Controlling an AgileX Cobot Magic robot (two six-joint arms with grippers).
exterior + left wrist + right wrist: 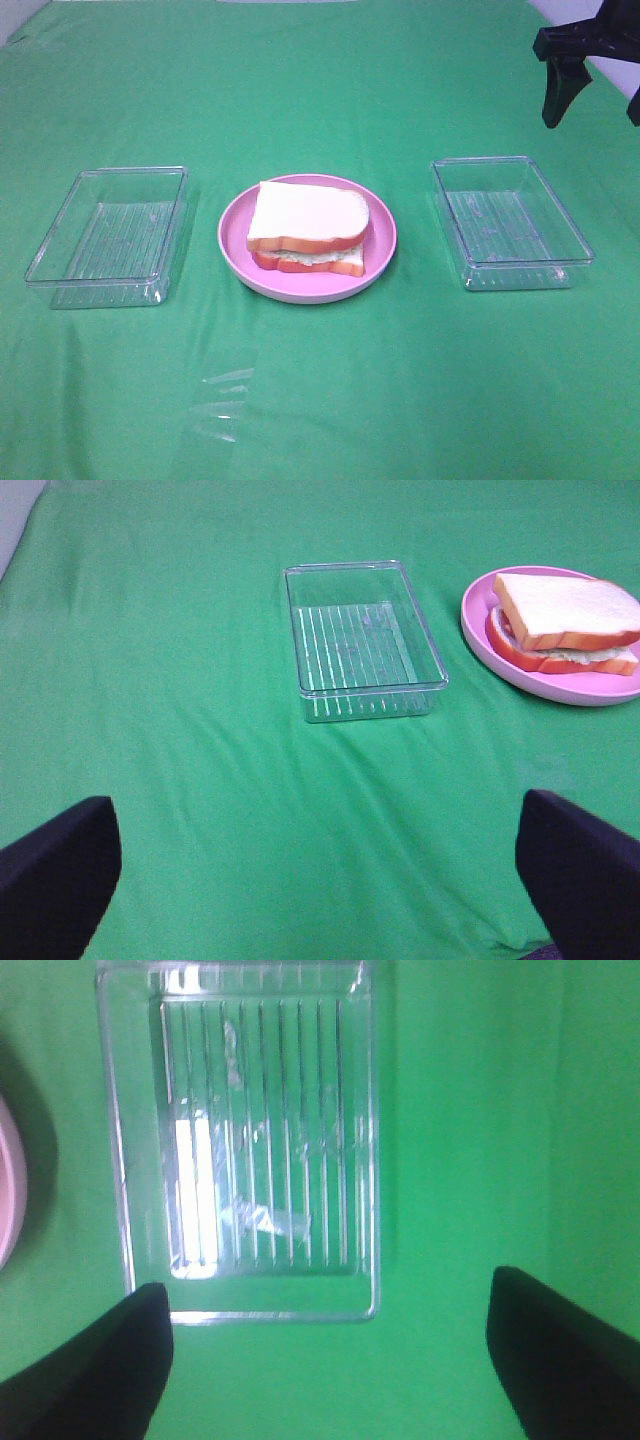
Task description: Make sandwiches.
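A finished sandwich (pixel 308 230) sits on the pink plate (pixel 235 255), both trays (pixel 110 235) emptied. The right gripper (pixel 325 1350), jaws spread, hangs over its tray; the left gripper (pixel 320 880), also released, waits well back. Little seems left.

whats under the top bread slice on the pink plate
Under the top bread slice a pale green filling edge shows, then a bottom slice on the pink plate. Anything further in is covered.
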